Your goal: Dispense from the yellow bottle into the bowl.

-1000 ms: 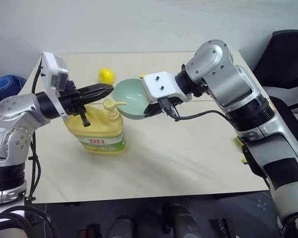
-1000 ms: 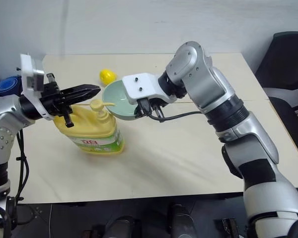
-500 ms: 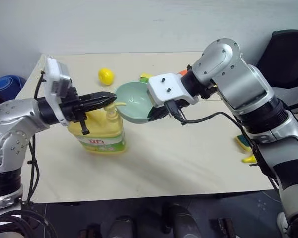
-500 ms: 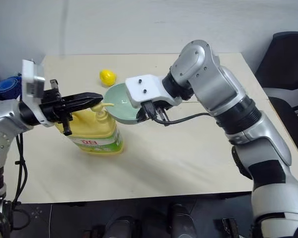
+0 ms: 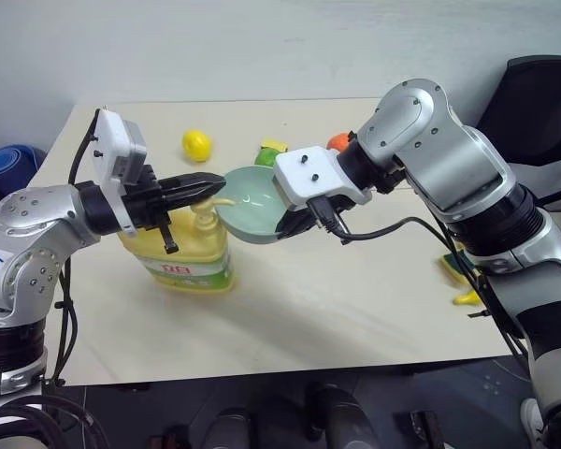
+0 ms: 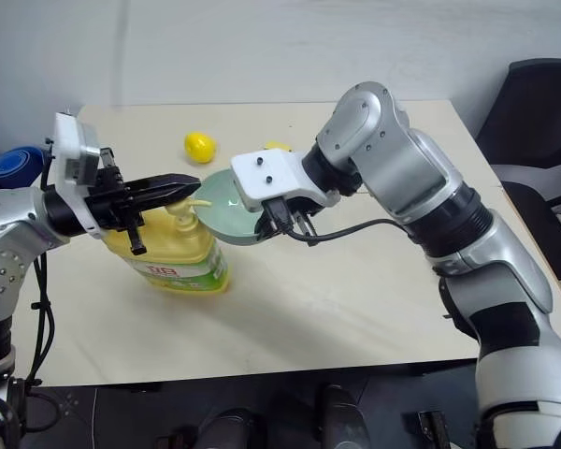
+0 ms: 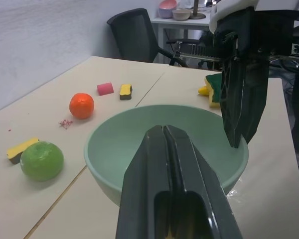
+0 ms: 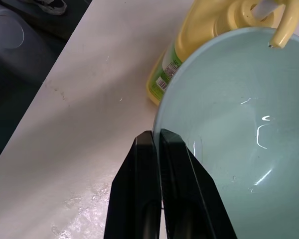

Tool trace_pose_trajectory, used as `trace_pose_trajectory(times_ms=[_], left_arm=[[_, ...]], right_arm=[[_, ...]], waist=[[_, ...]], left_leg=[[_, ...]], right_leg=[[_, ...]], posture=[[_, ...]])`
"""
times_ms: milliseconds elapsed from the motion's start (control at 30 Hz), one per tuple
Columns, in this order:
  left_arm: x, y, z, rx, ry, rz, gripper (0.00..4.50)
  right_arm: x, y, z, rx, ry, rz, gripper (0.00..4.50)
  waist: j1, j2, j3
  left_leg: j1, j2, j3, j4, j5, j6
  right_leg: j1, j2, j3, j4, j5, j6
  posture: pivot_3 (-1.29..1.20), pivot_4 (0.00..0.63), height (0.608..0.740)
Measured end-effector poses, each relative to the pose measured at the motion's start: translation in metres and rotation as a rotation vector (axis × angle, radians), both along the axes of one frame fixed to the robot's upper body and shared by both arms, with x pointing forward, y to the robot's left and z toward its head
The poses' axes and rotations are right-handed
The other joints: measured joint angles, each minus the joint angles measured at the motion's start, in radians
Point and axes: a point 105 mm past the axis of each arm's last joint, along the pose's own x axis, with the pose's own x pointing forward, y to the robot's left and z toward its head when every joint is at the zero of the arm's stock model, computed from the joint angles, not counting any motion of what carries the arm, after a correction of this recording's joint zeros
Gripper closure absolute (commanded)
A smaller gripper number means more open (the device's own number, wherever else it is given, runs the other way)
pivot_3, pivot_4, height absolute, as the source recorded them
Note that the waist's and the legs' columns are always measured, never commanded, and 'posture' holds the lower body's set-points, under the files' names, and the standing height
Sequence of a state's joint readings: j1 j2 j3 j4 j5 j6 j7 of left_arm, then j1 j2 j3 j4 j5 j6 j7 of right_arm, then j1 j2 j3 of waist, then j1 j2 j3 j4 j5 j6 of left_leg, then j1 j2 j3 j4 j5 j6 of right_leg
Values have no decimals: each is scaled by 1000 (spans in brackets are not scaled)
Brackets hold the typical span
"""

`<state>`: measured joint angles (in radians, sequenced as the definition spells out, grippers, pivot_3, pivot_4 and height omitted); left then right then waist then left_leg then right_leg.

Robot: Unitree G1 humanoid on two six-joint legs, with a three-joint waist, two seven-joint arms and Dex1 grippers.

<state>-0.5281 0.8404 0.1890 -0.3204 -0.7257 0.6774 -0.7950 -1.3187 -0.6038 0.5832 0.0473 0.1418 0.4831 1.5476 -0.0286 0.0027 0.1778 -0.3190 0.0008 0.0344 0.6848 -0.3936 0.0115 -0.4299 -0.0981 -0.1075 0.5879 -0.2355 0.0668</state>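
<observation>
Bowl held under pump spout, pump about to be pressed.

Yellow bottle (image 5: 182, 253) stands near the table's (image 5: 355, 309) left edge. Bowl (image 5: 252, 201) is pinched by its rim in the right gripper (image 8: 157, 149) and tilted to catch the output. Left gripper (image 5: 201, 184), clenched empty, is set over the pump head.

pale table (image 5: 355, 309) bears yellow bottle (image 5: 182, 267), lemon (image 5: 196, 144) (far side), sponge (image 5: 456, 269).
</observation>
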Motion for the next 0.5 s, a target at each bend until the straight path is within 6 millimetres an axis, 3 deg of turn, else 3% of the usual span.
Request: trace_pose_trajectory(times_ms=[500], left_arm=[[1,1,-18,-15,36,56,4459]], right_arm=[[0,2,-1,2,15,-6,4500]], waist=[[1,12,-11]], left_leg=[[4,0,0,0,0,0]], right_leg=[[2,-1,1,1,0,0]], posture=[[0,150,740]])
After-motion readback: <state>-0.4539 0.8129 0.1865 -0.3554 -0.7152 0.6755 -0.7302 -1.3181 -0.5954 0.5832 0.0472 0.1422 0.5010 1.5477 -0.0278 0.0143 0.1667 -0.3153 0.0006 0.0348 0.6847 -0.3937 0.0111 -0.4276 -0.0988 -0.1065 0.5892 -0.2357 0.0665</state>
